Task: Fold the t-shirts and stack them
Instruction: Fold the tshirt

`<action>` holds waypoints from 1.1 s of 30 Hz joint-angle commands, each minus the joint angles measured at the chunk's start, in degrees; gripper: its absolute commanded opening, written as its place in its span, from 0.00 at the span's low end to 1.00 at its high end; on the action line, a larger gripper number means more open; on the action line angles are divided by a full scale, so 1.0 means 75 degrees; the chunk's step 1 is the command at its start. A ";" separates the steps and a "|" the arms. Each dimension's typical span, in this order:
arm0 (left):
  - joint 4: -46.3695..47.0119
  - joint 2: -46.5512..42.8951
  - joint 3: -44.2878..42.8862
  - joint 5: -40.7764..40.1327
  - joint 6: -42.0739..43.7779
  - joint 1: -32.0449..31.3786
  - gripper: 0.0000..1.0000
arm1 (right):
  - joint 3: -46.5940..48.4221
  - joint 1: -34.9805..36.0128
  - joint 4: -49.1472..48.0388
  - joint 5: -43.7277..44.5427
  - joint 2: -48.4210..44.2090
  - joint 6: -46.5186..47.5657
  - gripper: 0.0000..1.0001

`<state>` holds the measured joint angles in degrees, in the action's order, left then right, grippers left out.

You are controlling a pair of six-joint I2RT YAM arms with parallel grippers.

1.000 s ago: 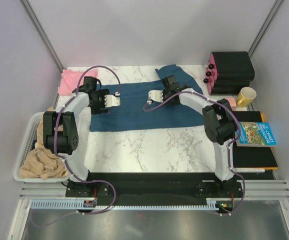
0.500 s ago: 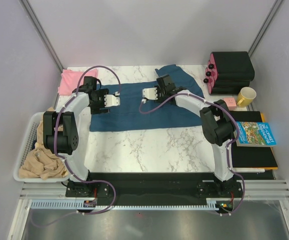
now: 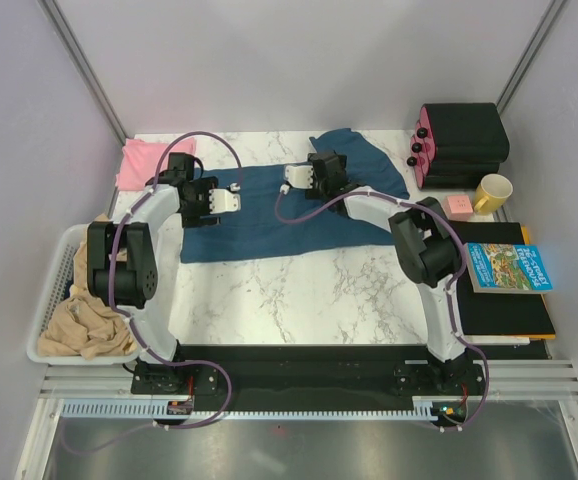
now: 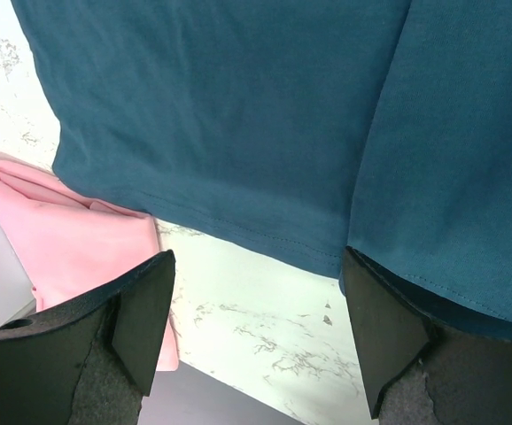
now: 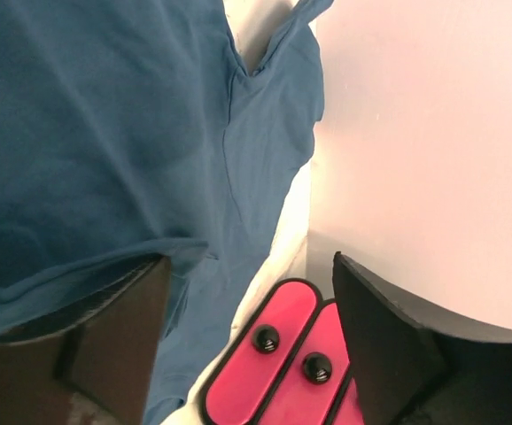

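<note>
The dark teal t-shirt (image 3: 279, 215) lies spread across the back middle of the marble table, with a rumpled part at its back right (image 3: 359, 150). The pale pink t-shirt (image 3: 144, 160) lies folded at the back left corner. My left gripper (image 3: 231, 200) hovers open over the teal shirt's left end. In the left wrist view its jaws (image 4: 256, 328) frame bare marble, with the teal hem (image 4: 238, 115) ahead and the pink shirt (image 4: 70, 230) beside. My right gripper (image 3: 291, 178) is open above the shirt's back edge. In the right wrist view (image 5: 247, 336) it holds nothing, and teal cloth (image 5: 88, 133) lies by its left finger.
A white basket (image 3: 59, 270) holding beige cloth (image 3: 89, 325) sits at the left edge. Black cases with pink fronts (image 3: 464, 145) stand at the back right, also seen as cases (image 5: 274, 354). A yellow mug (image 3: 493, 192), a small pink block (image 3: 459, 205), a blue book (image 3: 509, 267) and a black pad (image 3: 509, 315) occupy the right side.
My right gripper has opened and let go of the teal shirt, moving left and toward the back. The left arm has stayed still.
</note>
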<state>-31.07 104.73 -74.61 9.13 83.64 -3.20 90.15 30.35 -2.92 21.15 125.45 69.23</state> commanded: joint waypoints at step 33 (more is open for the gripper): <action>-0.0217 -0.1226 0.1921 0.0002 0.0791 -0.0182 0.83 | -0.0162 -0.2416 0.5861 -0.2185 -0.1962 -0.1237 0.70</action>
<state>-32.91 95.50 -59.35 9.02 88.92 -4.01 88.53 14.06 36.73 7.53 110.32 64.51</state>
